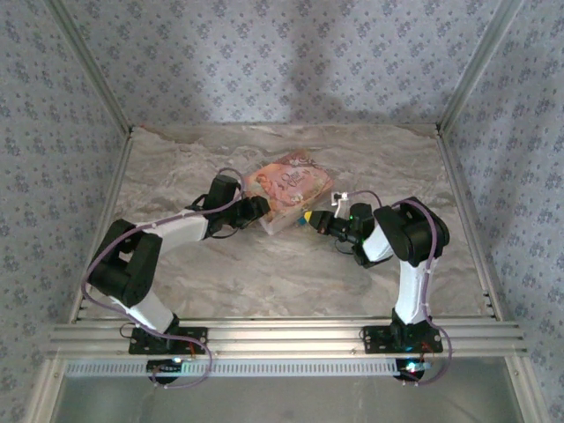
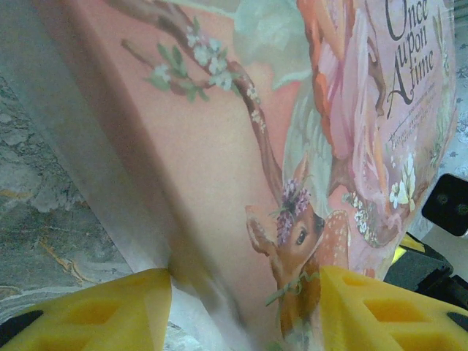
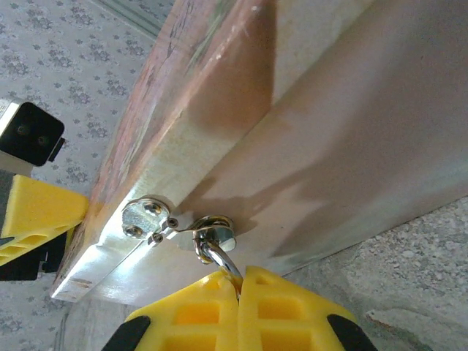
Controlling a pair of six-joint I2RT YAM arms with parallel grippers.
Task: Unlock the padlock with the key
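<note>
L gripper [image 2: 245,292] clamps corner of storybook box [image 2: 219,161] on counter [image 3: 409,292] | R gripper [image 3: 240,281] pinched tight on metal piece [image 3: 214,252] at box's clasp [image 3: 146,216]

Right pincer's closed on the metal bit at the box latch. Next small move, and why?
Probably a small wrist twist of the right pincer: it is shut on the curved metal shackle of the padlock, hung through the clasp on the box edge, while the left pincer braces the box.
</note>
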